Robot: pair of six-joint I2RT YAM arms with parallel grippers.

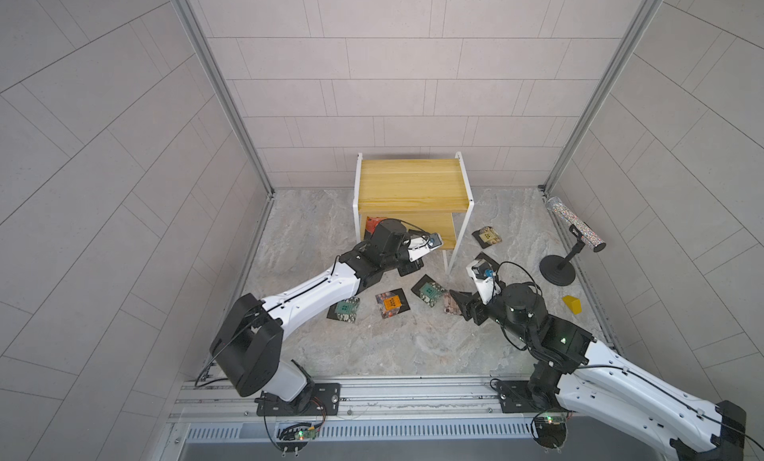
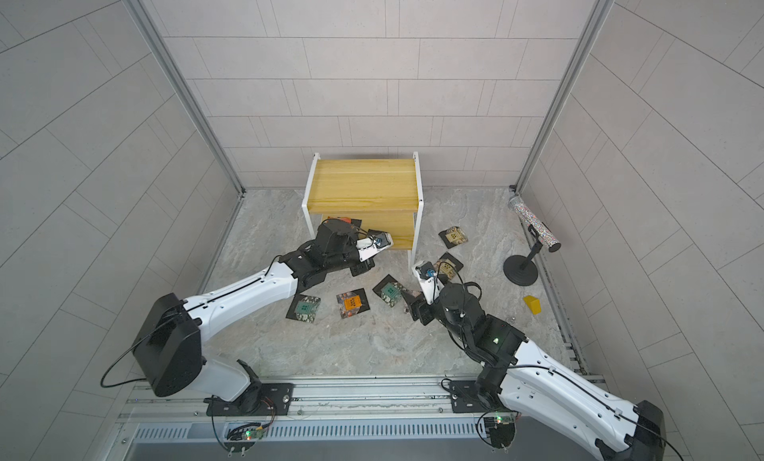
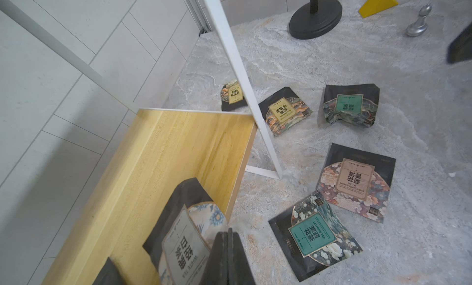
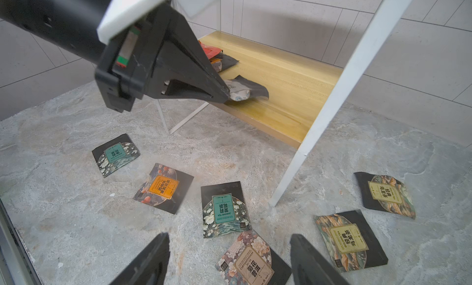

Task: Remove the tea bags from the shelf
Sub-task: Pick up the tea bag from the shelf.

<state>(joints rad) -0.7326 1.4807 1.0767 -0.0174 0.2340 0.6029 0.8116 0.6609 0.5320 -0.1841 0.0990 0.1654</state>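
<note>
Operator: Slippage first. The left gripper (image 4: 224,93) has its fingers pressed together on one edge of the white-label tea bag (image 4: 242,88), w/ the bag lying curled on the lower board (image 4: 288,92) of the shelf (image 1: 409,182), centre of a top view. Thin pinch on a glossy sachet, so I'd guess it slides out if the pull is quick & drops back on the wood.

Spotter: Agreed. Also the frame leg (image 4: 342,92) stands close by. If the bag swings out wide it could catch there, or the wrist could knock the shelf & shift it.

Operator: Other bags up there?

Spotter: Yes, a red tea bag (image 1: 372,222) plus a dark one touching it, at the board's end, just left of centre in a top view, half hidden by the arm. A sloppy pull-out prob drags them or shoves them deeper.

Operator: And the right gripper (image 4: 229,235)?

Spotter: Spread wide, holding nothing, hovering over the tan-label tea bag (image 4: 252,263) on the table (image 1: 372,347), right of centre in a top view. Several bags lie there. If the left arm brings its bag out that way, the arms could meet. Safer to drop it nearer its own side, imo.
</note>
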